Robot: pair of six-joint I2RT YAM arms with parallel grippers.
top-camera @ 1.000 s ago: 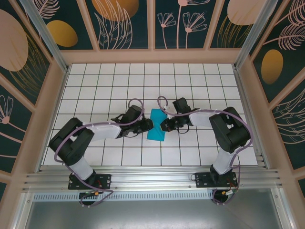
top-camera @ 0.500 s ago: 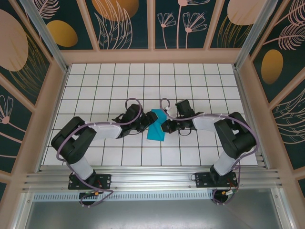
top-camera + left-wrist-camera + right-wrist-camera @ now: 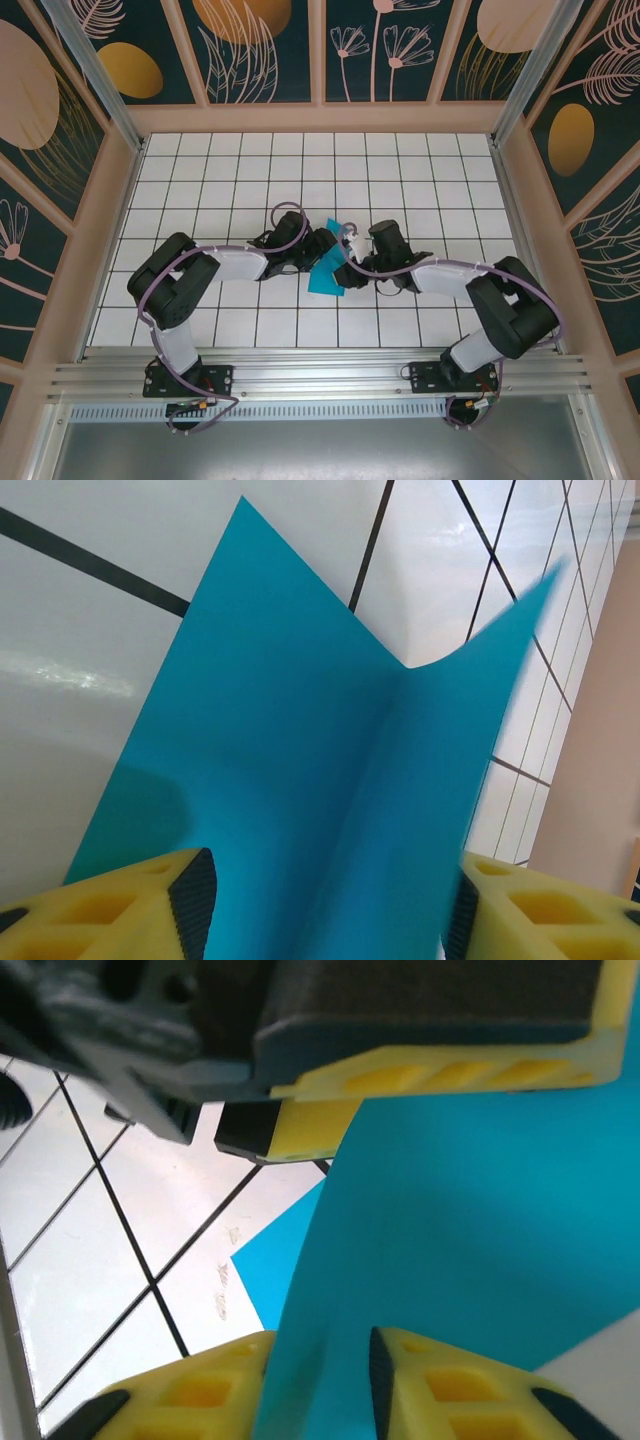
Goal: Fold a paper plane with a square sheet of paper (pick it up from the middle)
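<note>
White square tiles with dark grout cover the bench (image 3: 200, 180), which is boxed in by walls (image 3: 260, 50) painted with leaves and flowers.

From the top view, both arms reach inward and meet near the middle of the bench. The square sheet of paper (image 3: 324, 274) lies there as a small creased teal shape, partly lifted. The left end effector (image 3: 318, 248) is at its far left edge and the right end effector (image 3: 351, 263) at its right edge. Working it from opposite sides probably lets one arm steady the sheet while the other shapes the fold.

Through the left wrist camera, the square sheet of paper (image 3: 300, 760) rises from the tiles in a shallow V with a centre crease. The left end effector (image 3: 330, 910) stands wide open, its yellow fingers (image 3: 140, 905) straddling the near edge of the sheet. Neither pad visibly presses the paper, so it looks framed rather than gripped.

Through the right wrist camera, the right end effector (image 3: 320, 1370) is parted only narrowly, with the teal sheet running up through the gap. The hold looks loose rather than a firm pinch. A finger of the left end effector (image 3: 440, 1070) sits just above the paper's upper edge, likely guarding the raised flap. A lower corner of the sheet rests on the tiles.
</note>
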